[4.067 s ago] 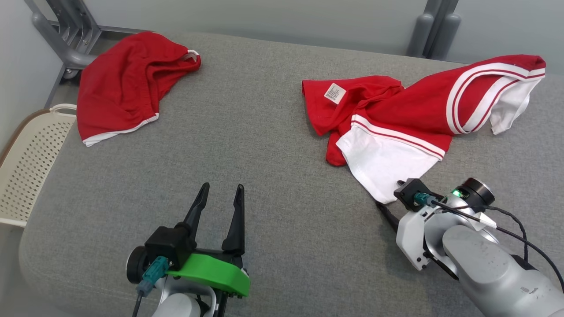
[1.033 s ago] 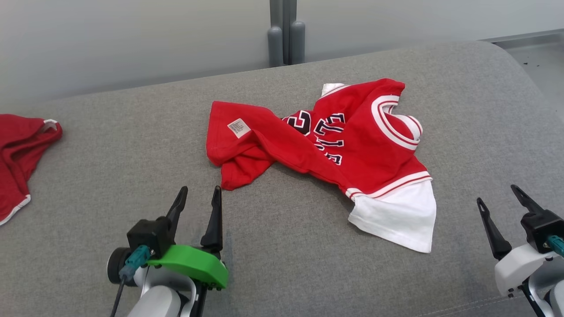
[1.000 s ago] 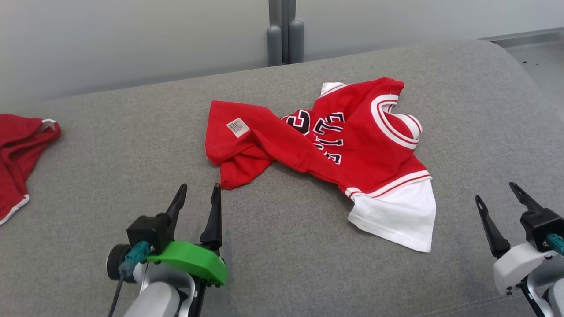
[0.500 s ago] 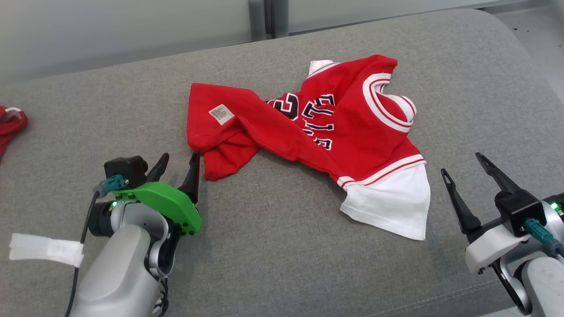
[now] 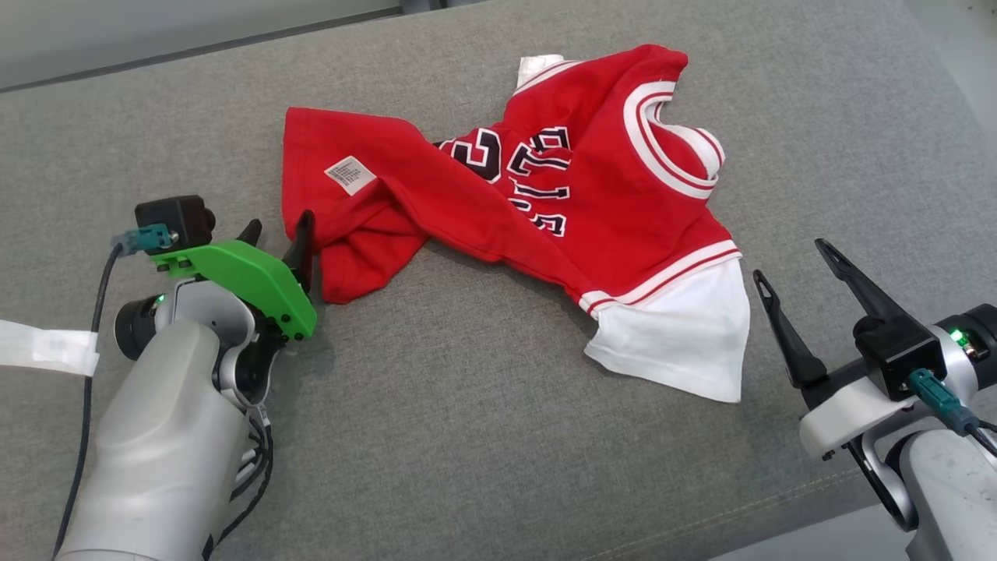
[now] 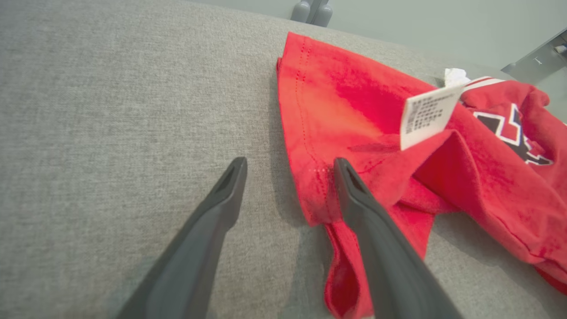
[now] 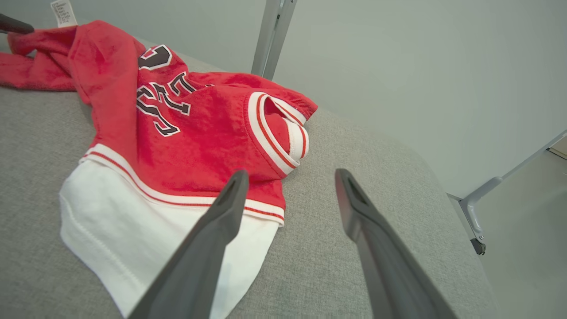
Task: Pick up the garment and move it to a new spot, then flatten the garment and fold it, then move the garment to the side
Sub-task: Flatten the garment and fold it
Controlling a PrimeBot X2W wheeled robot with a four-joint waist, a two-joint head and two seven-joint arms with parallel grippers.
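The garment (image 5: 623, 202), a red jersey with white trim, dark lettering and a white sleeve (image 5: 678, 343), lies crumpled on the grey cushion (image 5: 467, 436). My left gripper (image 5: 279, 224) is open at the garment's left hem. In the left wrist view, the left gripper (image 6: 288, 166) has its right finger (image 6: 354, 195) over the red hem of the garment (image 6: 354, 106) and its left finger over bare cushion. My right gripper (image 5: 790, 261) stands open just right of the white sleeve, holding nothing. The right wrist view has the right gripper (image 7: 290, 175) beside the garment (image 7: 199, 146).
The cushion's front edge (image 5: 779, 506) runs across the lower right, with pale floor beyond it. A strip of white tape (image 5: 39, 348) shows beside my left forearm. A metal post (image 7: 271, 35) and a pale wall stand behind the cushion.
The head camera has shifted, so the whole picture slid. My left gripper has moved forward to the garment's left hem. My right gripper has edged closer to the white sleeve. Both stay open.
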